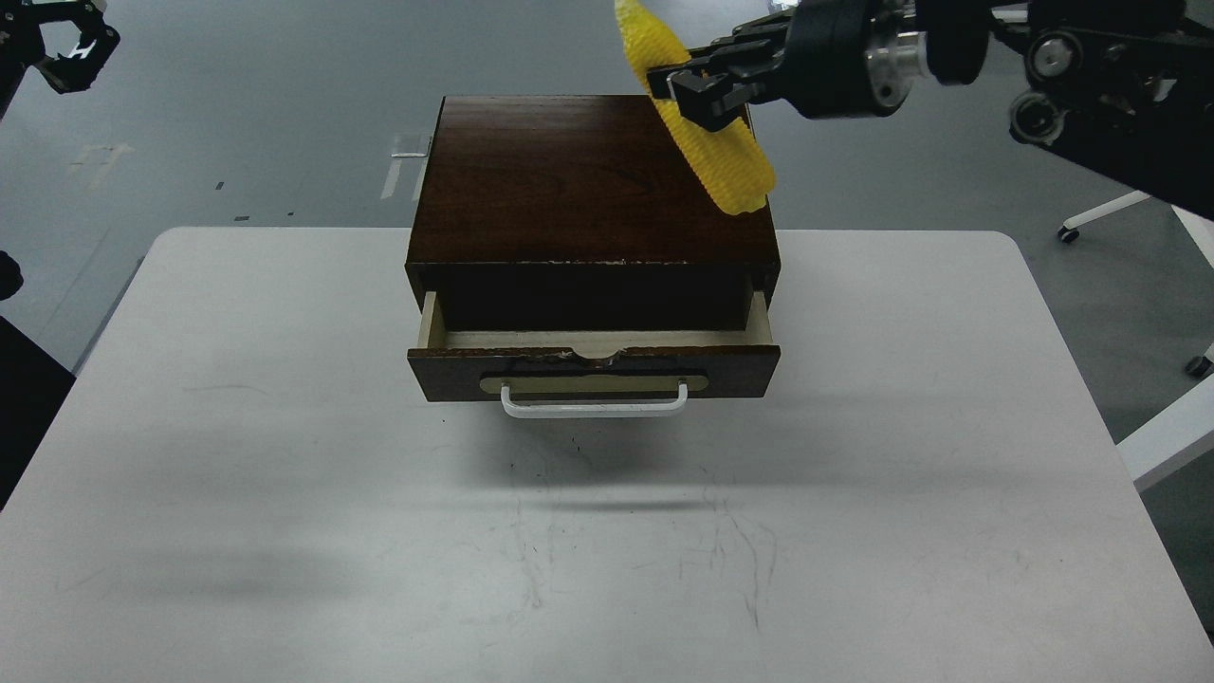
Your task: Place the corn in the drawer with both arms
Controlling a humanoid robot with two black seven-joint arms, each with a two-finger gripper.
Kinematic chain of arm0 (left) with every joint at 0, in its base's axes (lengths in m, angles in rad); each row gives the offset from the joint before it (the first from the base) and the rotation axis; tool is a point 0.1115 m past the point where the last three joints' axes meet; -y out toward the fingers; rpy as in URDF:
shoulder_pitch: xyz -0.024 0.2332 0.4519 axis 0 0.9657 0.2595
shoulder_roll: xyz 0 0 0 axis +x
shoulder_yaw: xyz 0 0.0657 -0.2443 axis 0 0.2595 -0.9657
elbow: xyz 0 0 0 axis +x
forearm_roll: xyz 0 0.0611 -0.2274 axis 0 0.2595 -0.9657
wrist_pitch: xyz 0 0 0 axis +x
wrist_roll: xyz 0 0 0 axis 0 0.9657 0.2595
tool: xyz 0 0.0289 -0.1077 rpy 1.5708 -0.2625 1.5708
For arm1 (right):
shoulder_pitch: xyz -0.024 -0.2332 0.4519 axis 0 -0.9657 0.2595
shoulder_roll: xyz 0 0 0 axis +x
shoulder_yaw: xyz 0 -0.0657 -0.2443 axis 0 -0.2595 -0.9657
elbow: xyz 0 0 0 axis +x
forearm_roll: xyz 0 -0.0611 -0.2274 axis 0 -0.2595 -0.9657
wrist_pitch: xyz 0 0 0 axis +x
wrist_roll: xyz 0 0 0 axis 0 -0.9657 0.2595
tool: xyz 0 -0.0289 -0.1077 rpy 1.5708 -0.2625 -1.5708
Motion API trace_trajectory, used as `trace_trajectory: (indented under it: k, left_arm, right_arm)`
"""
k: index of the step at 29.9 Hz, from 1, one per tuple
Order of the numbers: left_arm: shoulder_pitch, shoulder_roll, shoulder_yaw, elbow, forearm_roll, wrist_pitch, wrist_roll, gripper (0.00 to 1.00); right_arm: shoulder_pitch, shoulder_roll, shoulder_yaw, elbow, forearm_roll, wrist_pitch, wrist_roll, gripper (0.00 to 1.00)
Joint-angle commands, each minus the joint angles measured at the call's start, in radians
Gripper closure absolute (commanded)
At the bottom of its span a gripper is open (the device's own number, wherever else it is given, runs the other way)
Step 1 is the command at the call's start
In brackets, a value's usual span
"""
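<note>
The dark brown wooden box (593,180) stands at the back middle of the white table (285,474). Its drawer (594,368) is pulled partly open, showing cream inner sides and a white bar handle (595,406). My right gripper (685,87) is shut on the yellow corn (721,156), holding it tilted in the air above the box's back right part. My left gripper (64,43) is at the top left corner, high above the floor and far from the box, with its fingers spread open and empty.
The box's top has a chipped front edge. Grey floor lies beyond the table, with white furniture legs (1114,209) at the right. The right arm (1091,57) stretches in from the top right.
</note>
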Motion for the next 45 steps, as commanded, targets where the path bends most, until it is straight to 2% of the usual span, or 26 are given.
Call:
trace_trajectory:
  k: [1,7,16,17,18,19,20,22,23,24,30,36,42,45]
  left_arm:
    - [0.001,0.03,0.0,0.0,0.003,0.0,0.002,0.02]
    - [0.001,0.047,0.0,0.0,0.004,0.0,-0.001,0.02]
    - [0.0,0.076,-0.026,0.001,0.001,0.0,-0.006,0.02]
    - [0.0,0.078,-0.038,0.001,0.003,0.0,-0.004,0.02]
    - [0.0,0.081,-0.04,0.001,0.003,0.0,-0.003,0.02]
    - [0.0,0.082,-0.041,0.001,0.003,0.0,-0.003,0.02]
    - [0.0,0.085,-0.04,0.001,0.003,0.0,-0.003,0.02]
    - [0.0,0.087,-0.04,0.001,0.003,0.0,-0.003,0.02]
    - [0.001,0.085,-0.041,0.001,0.003,0.0,-0.003,0.02]
    - [0.0,0.085,-0.041,0.001,0.003,0.0,-0.003,0.02]
    - [-0.002,0.087,-0.044,0.001,0.004,0.0,-0.001,0.02]
    - [0.0,0.092,-0.041,0.003,0.004,0.0,0.0,0.02]
    - [0.006,0.09,-0.04,0.008,0.004,0.0,-0.004,0.02]
    - [0.007,0.082,-0.038,0.015,0.003,0.0,-0.009,0.02]
  right_arm:
    - [-0.01,0.105,-0.015,0.02,-0.194,0.0,0.035,1.0]
    - [-0.013,0.193,-0.145,0.021,-0.357,0.0,0.048,1.0]
    - [-0.039,0.231,-0.176,0.024,-0.413,-0.002,0.048,1.0]
    - [-0.046,0.234,-0.176,0.028,-0.413,-0.002,0.048,0.96]
    - [-0.046,0.234,-0.178,0.034,-0.413,-0.002,0.048,0.82]
    - [-0.046,0.234,-0.179,0.034,-0.413,-0.002,0.048,0.74]
    - [-0.044,0.234,-0.179,0.034,-0.413,-0.002,0.048,0.57]
    - [-0.043,0.234,-0.179,0.034,-0.413,-0.002,0.048,0.32]
    - [-0.043,0.234,-0.178,0.034,-0.413,-0.002,0.048,0.14]
    - [-0.041,0.234,-0.178,0.036,-0.413,-0.002,0.048,0.1]
    - [-0.036,0.23,-0.173,0.034,-0.407,-0.002,0.048,0.03]
    - [-0.041,0.21,-0.106,0.036,-0.332,-0.008,0.046,0.02]
    - [-0.049,0.155,0.069,-0.012,0.13,0.001,0.035,0.0]
    - [-0.061,0.077,0.146,-0.05,0.409,0.0,0.034,0.0]
